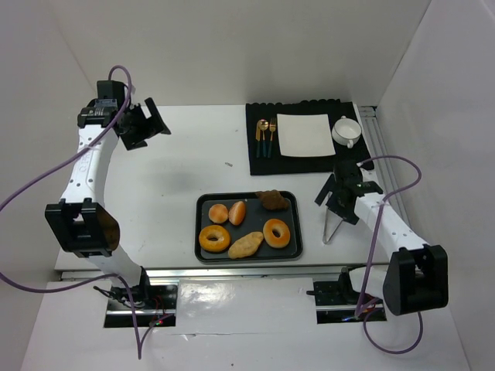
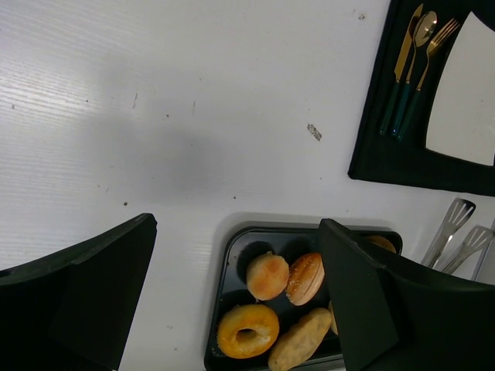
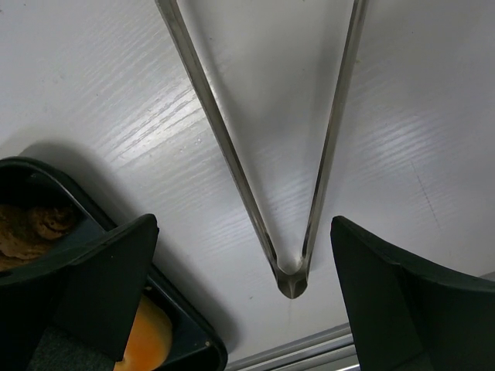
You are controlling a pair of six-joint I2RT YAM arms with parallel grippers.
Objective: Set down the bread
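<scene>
The bread is two small golden buns (image 1: 219, 212) (image 1: 237, 212) lying side by side at the back left of a dark tray (image 1: 199, 232). The left wrist view shows the same buns (image 2: 267, 276) (image 2: 306, 278) far below. My left gripper (image 1: 144, 125) hangs open and empty, high over the table's far left, well away from the tray. In its own view the left gripper (image 2: 238, 226) holds nothing. My right gripper (image 1: 341, 199) is open to the right of the tray, low over metal tongs (image 1: 332, 226). The right gripper (image 3: 244, 222) straddles the tongs' hinge end (image 3: 291, 278) without touching it.
The tray also holds two glazed bagels (image 1: 214, 238) (image 1: 276, 233), a long roll (image 1: 246, 245) and a dark lumpy pastry (image 1: 271, 200). Behind it a black placemat (image 1: 267, 164) carries a white square plate (image 1: 304, 134), cutlery (image 1: 265, 137) and a cup (image 1: 346, 131).
</scene>
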